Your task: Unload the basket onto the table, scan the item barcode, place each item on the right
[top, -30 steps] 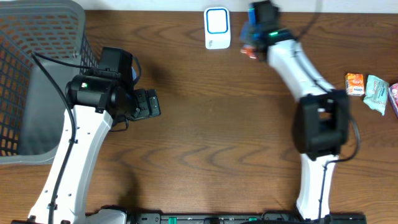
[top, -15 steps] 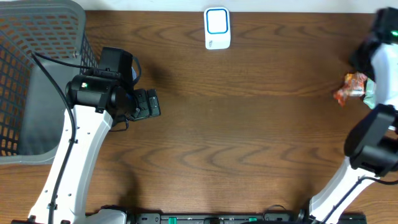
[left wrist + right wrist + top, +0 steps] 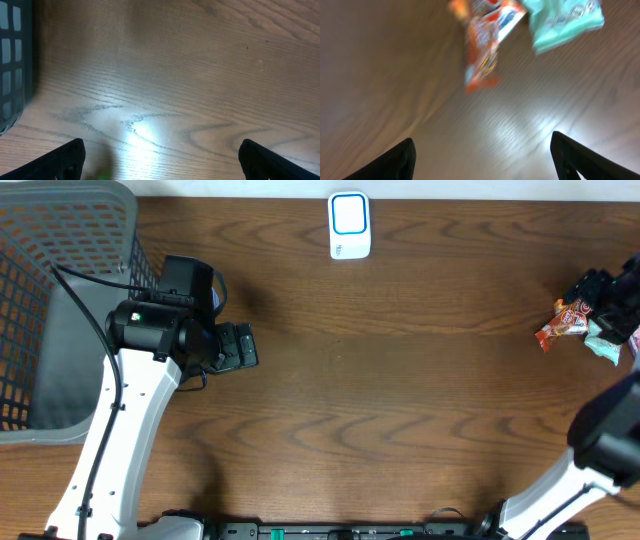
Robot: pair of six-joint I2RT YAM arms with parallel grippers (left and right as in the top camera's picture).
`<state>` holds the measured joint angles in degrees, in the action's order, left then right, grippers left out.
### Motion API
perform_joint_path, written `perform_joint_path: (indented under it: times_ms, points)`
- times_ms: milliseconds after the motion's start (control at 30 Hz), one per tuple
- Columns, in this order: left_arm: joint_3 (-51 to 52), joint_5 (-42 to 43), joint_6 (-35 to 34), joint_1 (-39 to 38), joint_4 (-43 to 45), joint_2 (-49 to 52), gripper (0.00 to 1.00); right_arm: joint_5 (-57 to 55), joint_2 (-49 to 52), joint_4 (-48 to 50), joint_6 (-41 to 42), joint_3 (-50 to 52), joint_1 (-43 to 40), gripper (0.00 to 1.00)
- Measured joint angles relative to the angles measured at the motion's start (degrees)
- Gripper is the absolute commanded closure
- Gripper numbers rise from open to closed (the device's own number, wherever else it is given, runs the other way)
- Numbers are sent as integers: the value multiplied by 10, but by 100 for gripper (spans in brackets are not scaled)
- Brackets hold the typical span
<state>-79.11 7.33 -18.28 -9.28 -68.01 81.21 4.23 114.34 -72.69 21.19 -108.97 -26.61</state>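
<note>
Far right of the white scanner [image 3: 349,225], the orange snack packet [image 3: 560,323] lies on the wooden table [image 3: 400,400], a mint packet [image 3: 604,340] just beyond it. Overhead, its long axis runs diagonally, upper end away from the scanner. Only the blurred right wrist view shows the right gripper [image 3: 487,162] spread wide, released, with the packet ahead of it. The left gripper [image 3: 160,160], left of the scanner, is likewise spread wide.

Overhead view: fixed high above the brown wood-grain table [image 3: 400,380], facing straight down; arm bases at the bottom edge, whole worktop in frame.

Left wrist view: low over the wood, tilted forward and down; left gripper [image 3: 162,157] tips in the lower corners; grey mesh plastic basket [image 3: 12,60] at the left edge, shared with overhead.

Right wrist view: close, blurred, probably angled down; right gripper [image 3: 485,160] tips in the lower corners; orange-red crinkled snack packet [image 3: 482,50] and mint-green foil packet [image 3: 565,22] at top, shared with overhead's right edge.
</note>
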Motion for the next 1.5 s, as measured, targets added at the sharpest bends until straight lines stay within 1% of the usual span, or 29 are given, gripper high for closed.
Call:
perform_joint_path:
  times_ms: [200, 300, 367, 400, 467, 500, 600, 733, 800, 967, 1500]
  points:
    - [0, 0, 0, 0, 0, 0, 2, 66, -180, -108, -44, 0, 29, 20]
    - [0, 0, 0, 0, 0, 0, 2, 77, -263, -139, -63, 6, 57, 19]
    - [0, 0, 0, 0, 0, 0, 2, 85, -335, -158, -72, 29, 91, 16]
    - [0, 0, 0, 0, 0, 0, 2, 84, -348, -160, -74, 36, 99, 14]
    - [0, 0, 0, 0, 0, 0, 2, 88, -395, -163, -79, 62, 125, 7]
    - [0, 0, 0, 0, -1, 0, 2, 90, -419, -164, -82, 80, 140, 1]
    - [0, 0, 0, 0, -1, 0, 2, 93, -487, -165, -85, 150, 180, 1]
    - [0, 0, 0, 0, -1, 0, 2, 95, -552, -172, -83, 241, 204, 1]
    - [0, 0, 0, 0, -1, 0, 2, 95, -578, -178, -76, 286, 207, 1]
    - [0, 0, 0, 0, 0, 0, 2, 95, -609, -209, -67, 342, 210, 1]
    - [0, 0, 0, 0, 0, 0, 2, 77, -614, -204, -66, 355, 210, 1]
